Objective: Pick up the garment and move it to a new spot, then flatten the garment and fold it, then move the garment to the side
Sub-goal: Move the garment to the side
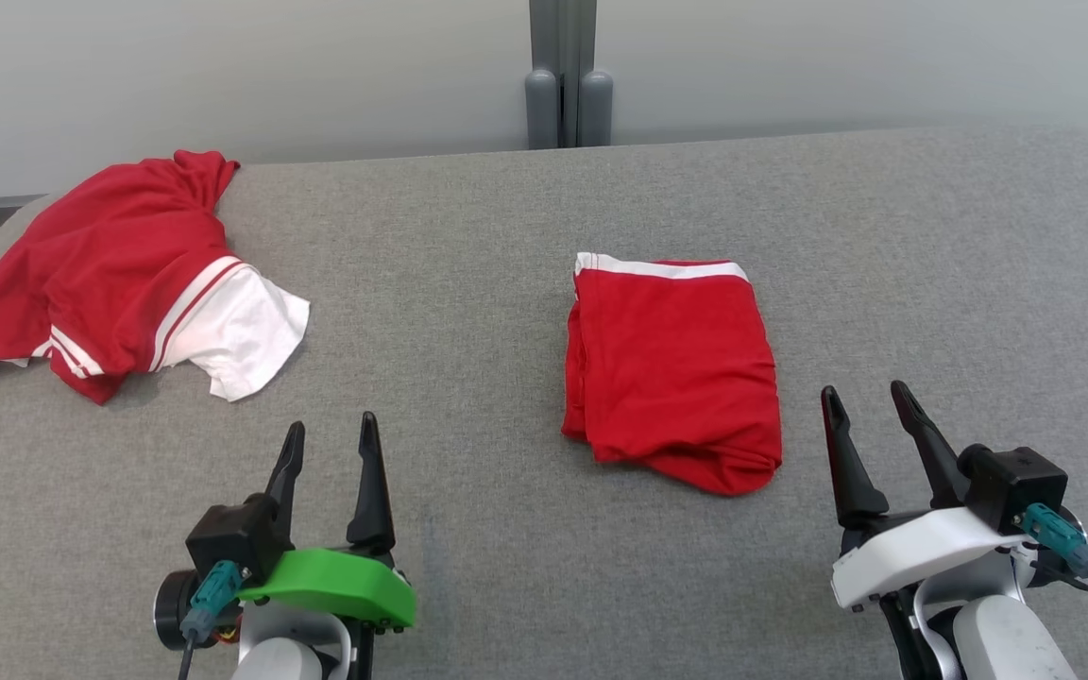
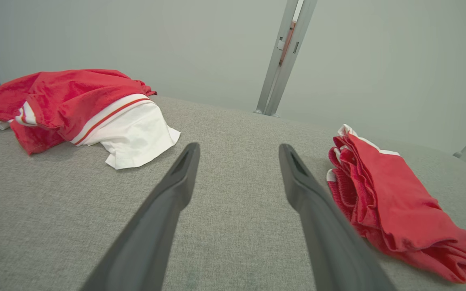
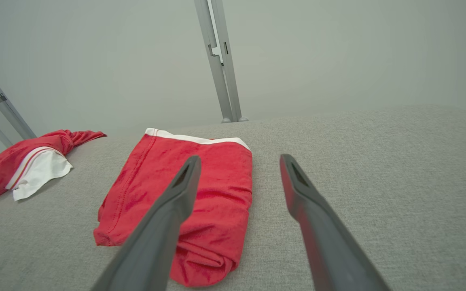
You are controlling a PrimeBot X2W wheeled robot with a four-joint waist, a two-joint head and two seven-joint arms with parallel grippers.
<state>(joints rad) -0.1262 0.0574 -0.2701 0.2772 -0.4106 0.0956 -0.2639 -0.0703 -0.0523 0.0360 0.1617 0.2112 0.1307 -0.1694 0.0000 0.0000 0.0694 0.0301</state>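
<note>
Grey fabric-covered worktop (image 1: pixel 468 283), pale wall behind it, grey upright post (image 1: pixel 563 76) at the middle of the far edge. Two garments on the surface, well apart. Folded red garment (image 1: pixel 671 368): lies flat a little right of the worktop's centre as a compact rectangle, its white band (image 1: pixel 662 269) along the side facing the far edge and the rounded fold bulging toward the near edge. Layered edges are stacked on its left side, seen clearly from the left wrist (image 2: pixel 390 202); the top face is smooth with slight wrinkles from the right wrist (image 3: pixel 225 182). Crumpled red and white garment (image 1: pixel 119 264): bunched at the far left corner, unfolded, with a white panel (image 1: pixel 242 331) trimmed in red and white stripes spilling out toward the centre. It is also in view from the left wrist (image 2: pixel 75 97) and, smaller, from the right wrist (image 3: pixel 26 161). Left end effector (image 1: pixel 331 422): at the near edge, left of centre, fingers spread apart with nothing between them, pointing at bare fabric between the two garments (image 2: pixel 239 146). Right end effector (image 1: pixel 863 387): at the near edge, just right of the folded garment, fingers likewise spread and empty (image 3: pixel 240 157). In the head view its fingertips stand beside the folded garment's right side, not touching it.
</note>
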